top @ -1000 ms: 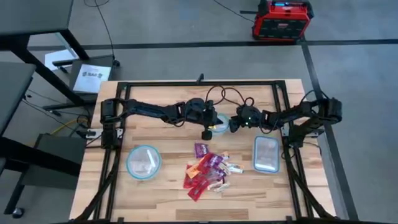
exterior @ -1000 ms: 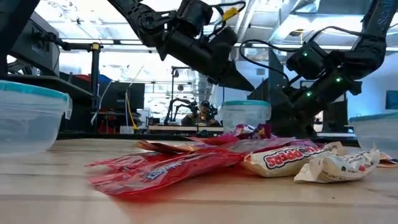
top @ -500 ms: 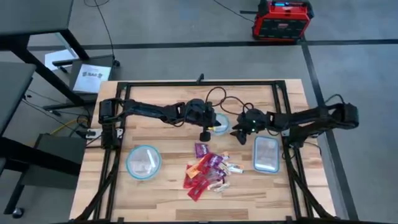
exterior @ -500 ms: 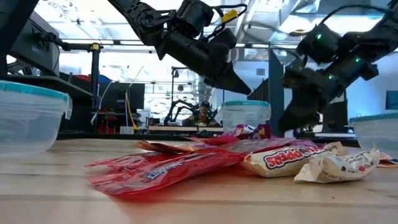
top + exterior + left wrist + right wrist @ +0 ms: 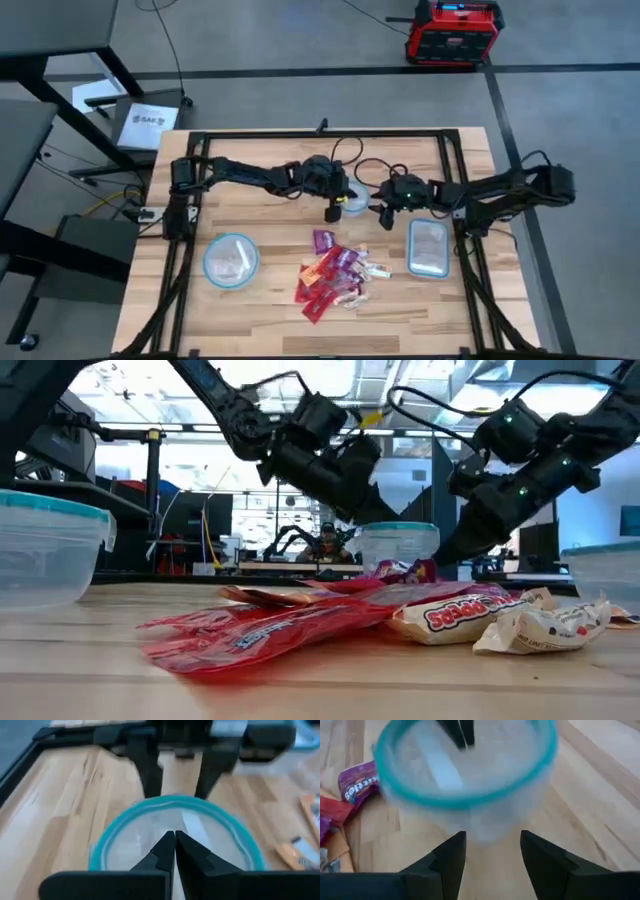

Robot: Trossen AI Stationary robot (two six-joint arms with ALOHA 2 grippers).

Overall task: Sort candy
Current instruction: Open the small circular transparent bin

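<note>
My left claw [image 5: 330,214] hangs pinched shut, empty; the candy [image 5: 335,273] lies at six o'clock. My right claw [image 5: 383,212] gapes beside the bowl [image 5: 353,203], seemingly holding nothing.

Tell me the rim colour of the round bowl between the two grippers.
Teal-blue; the bowl's rim shows best in the right wrist view.

Robotics lab: concrete floor [image 5: 300,95], framed wooden bench [image 5: 270,325], more robot arms [image 5: 300,540] behind.

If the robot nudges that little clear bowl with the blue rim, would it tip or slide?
The bowl looks like thin clear plastic with little in it, so probably light and prone to sliding on the smooth wooden table. Being wide and low, it likely scoots rather than tips.
</note>
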